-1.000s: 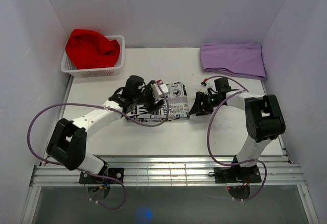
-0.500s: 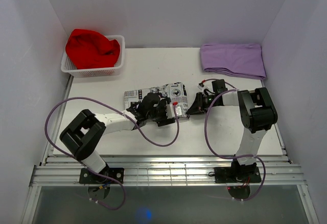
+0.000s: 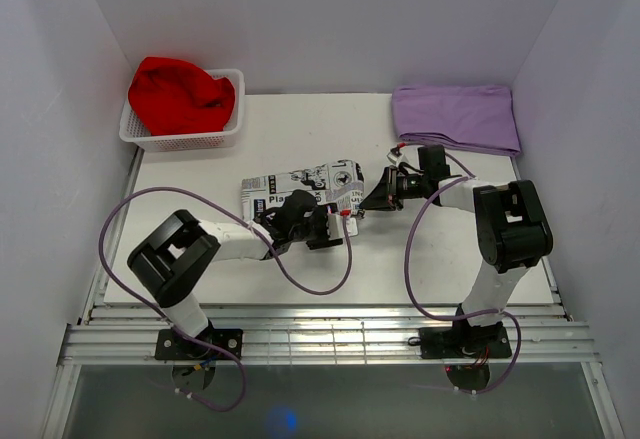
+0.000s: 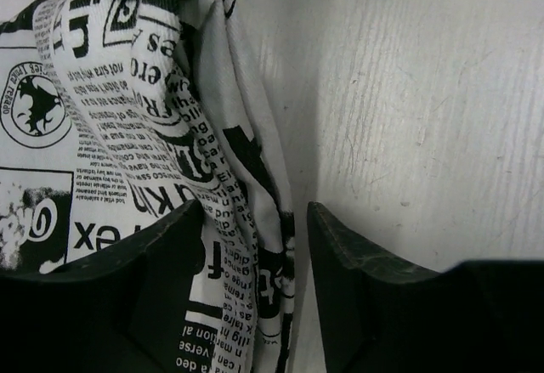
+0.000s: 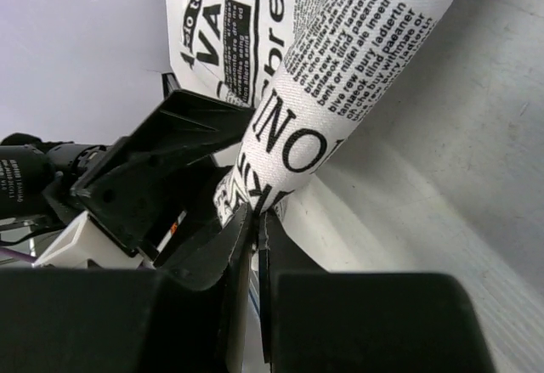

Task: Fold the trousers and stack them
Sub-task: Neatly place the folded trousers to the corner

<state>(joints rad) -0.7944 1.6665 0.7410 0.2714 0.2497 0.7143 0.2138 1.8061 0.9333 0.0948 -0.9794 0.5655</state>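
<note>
White, newsprint-patterned trousers lie folded mid-counter. The right claw is pinched tight on their right edge. The left claw stands part open astride a ridge of cloth at the near right corner, gripping nothing. It looks best to close the left on every layer, then move both together. The red cloth in its basket and the lilac cloth sit well apart. The left cable loops just beside the trousers and could snag.

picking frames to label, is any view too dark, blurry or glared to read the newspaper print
Top external: even soft light, trousers sharp, only big letters legible, one blue glare spot at the bottom edge. Left wrist: print crisp, left gripper a dark silhouette. Right wrist: print readable, right gripper dark and slightly soft.
</note>
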